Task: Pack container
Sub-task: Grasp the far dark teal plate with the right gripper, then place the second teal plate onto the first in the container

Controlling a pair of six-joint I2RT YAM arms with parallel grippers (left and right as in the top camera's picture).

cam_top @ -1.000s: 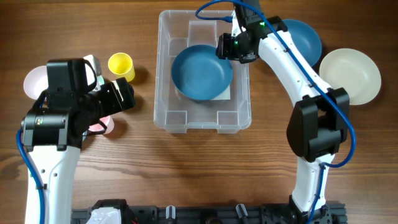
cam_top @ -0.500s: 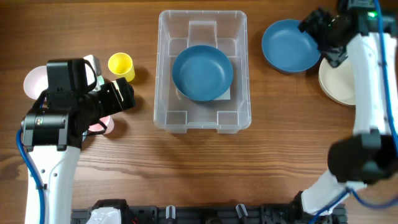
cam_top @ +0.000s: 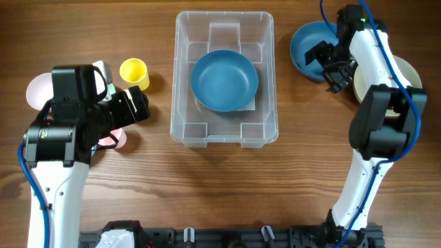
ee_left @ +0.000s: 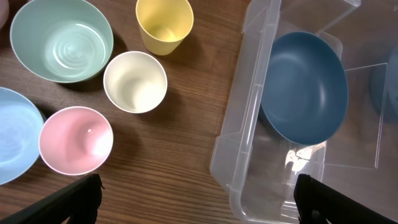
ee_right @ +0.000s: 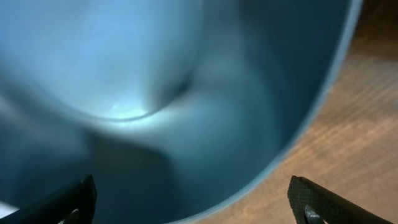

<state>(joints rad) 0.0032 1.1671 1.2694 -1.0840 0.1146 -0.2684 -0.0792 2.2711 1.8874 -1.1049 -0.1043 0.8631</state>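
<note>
The clear rectangular container stands at the table's middle and holds a dark blue bowl; both also show in the left wrist view, the container and the bowl. My right gripper is open, low over the right rim of a second dark blue bowl, which fills the right wrist view. My left gripper is open and empty, above the wood left of the container.
Left of the container are a yellow cup, a cream cup, a pink cup, a mint bowl and a light blue bowl. A cream bowl sits at the far right under my right arm.
My right gripper left the container, swung to the far right, then came back left and down over the second blue bowl's rim. The left arm has not moved.
</note>
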